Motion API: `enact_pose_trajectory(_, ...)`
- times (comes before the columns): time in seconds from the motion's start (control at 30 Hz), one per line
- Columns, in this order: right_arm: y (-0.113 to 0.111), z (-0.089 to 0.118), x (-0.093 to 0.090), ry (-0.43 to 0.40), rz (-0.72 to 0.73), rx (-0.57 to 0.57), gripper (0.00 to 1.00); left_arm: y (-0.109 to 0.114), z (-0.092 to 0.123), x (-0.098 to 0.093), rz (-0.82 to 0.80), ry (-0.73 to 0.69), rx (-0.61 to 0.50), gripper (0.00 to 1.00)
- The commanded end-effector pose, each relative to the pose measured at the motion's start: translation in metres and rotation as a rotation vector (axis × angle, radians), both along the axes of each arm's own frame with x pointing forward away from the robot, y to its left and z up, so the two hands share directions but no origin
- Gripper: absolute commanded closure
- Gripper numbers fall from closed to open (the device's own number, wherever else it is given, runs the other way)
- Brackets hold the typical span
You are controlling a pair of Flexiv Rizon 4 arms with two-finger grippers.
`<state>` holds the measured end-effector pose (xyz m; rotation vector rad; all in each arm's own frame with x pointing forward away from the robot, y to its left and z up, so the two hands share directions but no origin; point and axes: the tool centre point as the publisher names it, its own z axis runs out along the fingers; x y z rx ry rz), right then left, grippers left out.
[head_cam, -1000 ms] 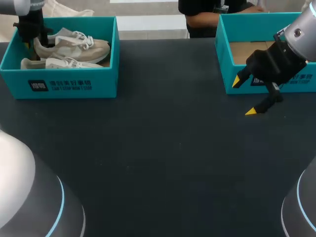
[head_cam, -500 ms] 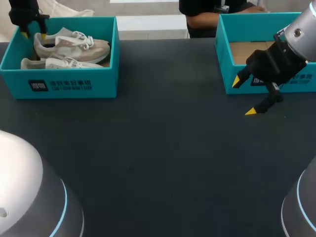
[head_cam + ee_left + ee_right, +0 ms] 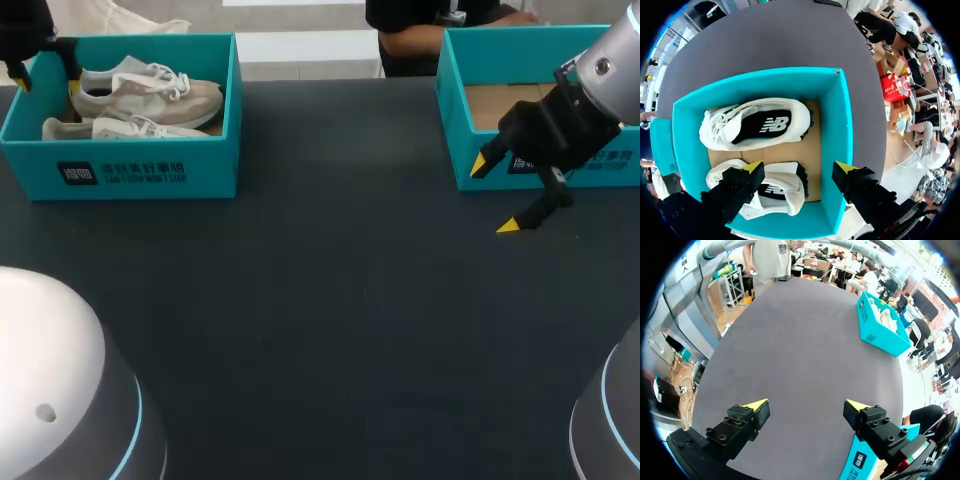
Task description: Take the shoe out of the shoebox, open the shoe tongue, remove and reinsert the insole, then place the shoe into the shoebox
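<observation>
Shoebox (image 3: 120,165): teal, open top, at about 10 o'clock on the dark counter (image 3: 330,320). Two pale beige-and-cream sneakers with white laces lie inside, side by side on a brown cardboard floor. Far shoe (image 3: 150,95) has its toe toward 3 o'clock; near shoe (image 3: 120,128) lies along the box's front wall. From the left wrist view both shoes show white with a dark insole.

Left gripper (image 3: 46,80): at the box's 10 o'clock corner, above the rim. Fingers spread wide, grasping nothing. In its own wrist view the left gripper (image 3: 799,169) hangs over the shoebox (image 3: 837,130), one yellow tip over one of the shoes (image 3: 775,192), the other over the box wall. No contact seen.

Right gripper (image 3: 495,195): at about 2 o'clock, above the counter, just in front of a second box (image 3: 560,165), also teal, with a bare cardboard floor. Fingers wide apart, nothing between them; the right wrist view shows the right gripper (image 3: 805,405) with only counter (image 3: 800,340) ahead.
</observation>
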<state>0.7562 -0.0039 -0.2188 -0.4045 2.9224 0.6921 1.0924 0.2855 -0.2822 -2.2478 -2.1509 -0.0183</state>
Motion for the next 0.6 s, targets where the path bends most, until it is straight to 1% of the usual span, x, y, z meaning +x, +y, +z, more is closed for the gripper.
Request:
enact_pose_trajectory(0.03,0.001,-0.001,0.001,0.001,0.0,-0.003,0.0,0.003,0.004,-0.038,-0.004,-0.118,-0.004,0.06)
enact_pose_trajectory(0.13,0.001,-0.001,0.001,0.001,0.0,-0.003,0.0,0.003,0.003,-0.042,-0.009,-0.121,0.001,0.07)
enact_pose_trajectory(0.23,0.001,-0.001,0.001,0.001,0.0,-0.003,0.0,0.002,-0.001,-0.048,-0.021,-0.11,-0.002,0.24)
enact_pose_trajectory(0.27,0.001,-0.001,0.001,0.001,0.0,-0.003,0.0,0.001,-0.002,-0.05,-0.023,-0.11,0.001,0.36)
enact_pose_trajectory(0.3,0.001,-0.001,0.001,0.001,0.0,-0.003,0.0,0.001,-0.004,-0.052,-0.021,-0.108,-0.001,0.39)
enact_pose_trajectory(0.33,0.001,-0.001,0.001,0.001,0.0,-0.003,0.0,0.0,-0.006,-0.055,-0.026,-0.099,0.001,0.38)
enact_pose_trajectory(0.4,0.001,-0.001,0.001,0.001,0.0,-0.003,0.0,0.0,-0.01,-0.06,-0.028,-0.101,0.005,0.41)
enact_pose_trajectory(0.5,0.001,-0.001,0.001,0.001,0.0,-0.003,0.0,0.0,-0.017,-0.065,-0.031,-0.1,0.019,0.38)
enact_pose_trajectory(0.53,0.001,-0.001,0.001,0.001,0.0,-0.003,0.0,0.001,-0.018,-0.066,-0.027,-0.099,0.02,0.44)
enact_pose_trajectory(0.57,0.001,-0.001,0.001,0.001,0.0,-0.003,0.0,0.001,-0.02,-0.065,-0.024,-0.096,0.021,0.44)
enact_pose_trajectory(0.6,0.001,-0.001,0.001,0.001,0.0,-0.003,0.0,0.001,-0.022,-0.065,-0.02,-0.091,0.023,0.49)
